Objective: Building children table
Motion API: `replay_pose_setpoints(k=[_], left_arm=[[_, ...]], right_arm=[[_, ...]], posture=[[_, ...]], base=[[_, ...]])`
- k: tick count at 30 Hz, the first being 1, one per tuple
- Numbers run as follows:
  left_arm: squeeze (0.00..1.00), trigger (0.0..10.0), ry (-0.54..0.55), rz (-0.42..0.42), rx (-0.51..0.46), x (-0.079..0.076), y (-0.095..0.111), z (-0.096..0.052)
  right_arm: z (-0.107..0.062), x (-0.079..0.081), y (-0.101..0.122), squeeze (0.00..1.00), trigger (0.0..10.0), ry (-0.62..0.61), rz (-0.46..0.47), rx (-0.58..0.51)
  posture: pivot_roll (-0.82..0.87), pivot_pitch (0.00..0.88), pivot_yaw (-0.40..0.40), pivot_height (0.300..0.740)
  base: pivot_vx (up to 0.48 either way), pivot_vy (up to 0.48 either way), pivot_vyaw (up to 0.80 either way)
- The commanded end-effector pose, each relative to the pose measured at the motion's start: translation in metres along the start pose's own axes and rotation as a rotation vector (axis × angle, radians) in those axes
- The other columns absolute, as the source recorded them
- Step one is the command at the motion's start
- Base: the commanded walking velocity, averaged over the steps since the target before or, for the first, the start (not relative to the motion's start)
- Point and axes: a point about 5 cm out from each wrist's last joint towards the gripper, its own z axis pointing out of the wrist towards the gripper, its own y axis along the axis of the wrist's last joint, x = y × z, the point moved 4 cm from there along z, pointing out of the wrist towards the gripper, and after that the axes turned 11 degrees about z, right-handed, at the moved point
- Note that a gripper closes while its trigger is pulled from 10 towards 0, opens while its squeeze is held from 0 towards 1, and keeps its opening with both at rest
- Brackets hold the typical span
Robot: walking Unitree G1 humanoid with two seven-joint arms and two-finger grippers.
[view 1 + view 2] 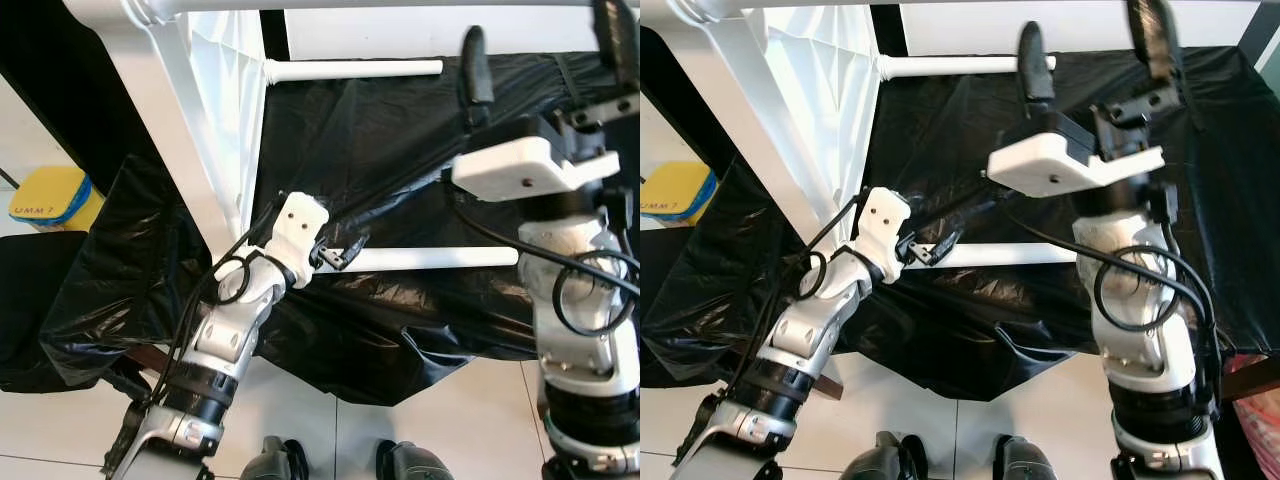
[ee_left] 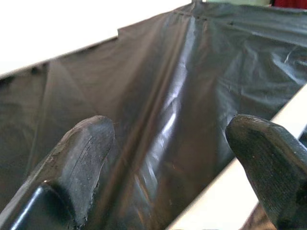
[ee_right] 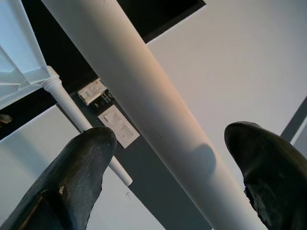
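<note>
Right gripper [image 1: 1095, 45], fingers spread, raised to straddle a white table leg [image 3: 158, 120], apparently to steady the upturned frame [image 1: 175, 130]; left gripper [image 2: 168, 158], also spread, low beside an attached leg [image 1: 440, 258] on black sheeting [image 1: 400, 130].

Bright, even daylight, head views staying sharp.
Glare is streaking the black plastic sheet [image 1: 400, 150]; beside it the white table frame [image 1: 150, 120] is blowing out, wrist-view fingertips [image 2: 81, 158] staying sharp.

Home interior, white tiled floor [image 1: 420, 420], black plastic sheet [image 1: 400, 150] spread out, wall switches [image 3: 115, 122] on wall
</note>
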Motion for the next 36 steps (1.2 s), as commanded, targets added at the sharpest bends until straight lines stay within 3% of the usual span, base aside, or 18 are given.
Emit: replay_pose_setpoints(k=[1, 6, 9, 19, 24, 26, 30, 31, 32, 33, 36], left_arm=[[0.00, 10.0, -0.012, -0.011, 0.000, -0.001, -0.003, 0.000], [0.00, 10.0, -0.008, -0.007, -0.008, 0.003, -0.002, 0.004], [0.00, 10.0, 0.003, -0.013, -0.020, 0.010, 0.000, 0.012], [0.00, 10.0, 0.010, -0.017, -0.025, 0.013, 0.002, 0.031], [0.00, 10.0, 0.024, -0.028, -0.026, 0.014, 0.002, 0.037], [0.00, 10.0, 0.055, -0.053, -0.009, 0.017, -0.002, 0.041], [0.00, 10.0, 0.086, -0.069, 0.008, 0.018, -0.007, 0.044], [0.00, 10.0, 0.105, -0.070, 0.020, 0.020, -0.009, 0.046], [0.00, 10.0, 0.116, -0.068, 0.026, 0.020, -0.010, 0.048], [0.00, 10.0, 0.134, -0.088, 0.038, 0.021, -0.013, 0.049], [0.00, 10.0, 0.159, -0.129, 0.050, 0.022, -0.016, 0.051]], right_arm=[[0.001, 0.005, 0.003, 0.00, 10.0, 0.043, 0.024, -0.013], [0.005, 0.011, 0.004, 0.00, 10.0, 0.118, 0.025, -0.018], [0.016, 0.013, 0.009, 0.00, 10.0, 0.190, 0.017, -0.046], [0.035, 0.011, 0.017, 0.00, 10.0, 0.250, 0.013, -0.076], [0.041, 0.014, 0.017, 0.00, 10.0, 0.280, 0.013, -0.052], [0.050, 0.025, 0.008, 0.00, 10.0, 0.324, 0.002, -0.011], [0.058, 0.030, 0.001, 0.00, 10.0, 0.359, -0.008, 0.020], [0.061, 0.030, 0.000, 0.00, 4.3, 0.372, -0.019, 0.026], [0.063, 0.030, -0.001, 0.00, 4.3, 0.381, -0.026, 0.029], [0.066, 0.030, -0.001, 0.00, 0.2, 0.389, -0.035, 0.031], [0.070, 0.030, 0.000, 0.00, 0.5, 0.394, -0.048, 0.032]], posture=[[-0.13, 0.207, 0.070, 0.740], [-0.14, 0.204, 0.077, 0.740], [-0.16, 0.198, 0.096, 0.740], [-0.20, 0.194, 0.120, 0.740], [-0.20, 0.192, 0.121, 0.740], [-0.24, 0.185, 0.129, 0.740], [-0.25, 0.180, 0.127, 0.740], [-0.26, 0.177, 0.126, 0.740], [-0.26, 0.177, 0.126, 0.740], [-0.27, 0.173, 0.125, 0.740], [-0.28, 0.170, 0.125, 0.740]], base=[[0.000, 0.000, 0.00], [0.000, 0.000, 0.00], [0.000, 0.000, 0.00], [0.000, 0.000, 0.00], [0.000, 0.000, 0.00], [0.000, 0.000, 0.00], [0.000, 0.000, 0.00], [0.000, 0.000, 0.00], [0.000, 0.000, 0.00], [0.000, 0.000, 0.00], [0.000, 0.000, 0.00]])
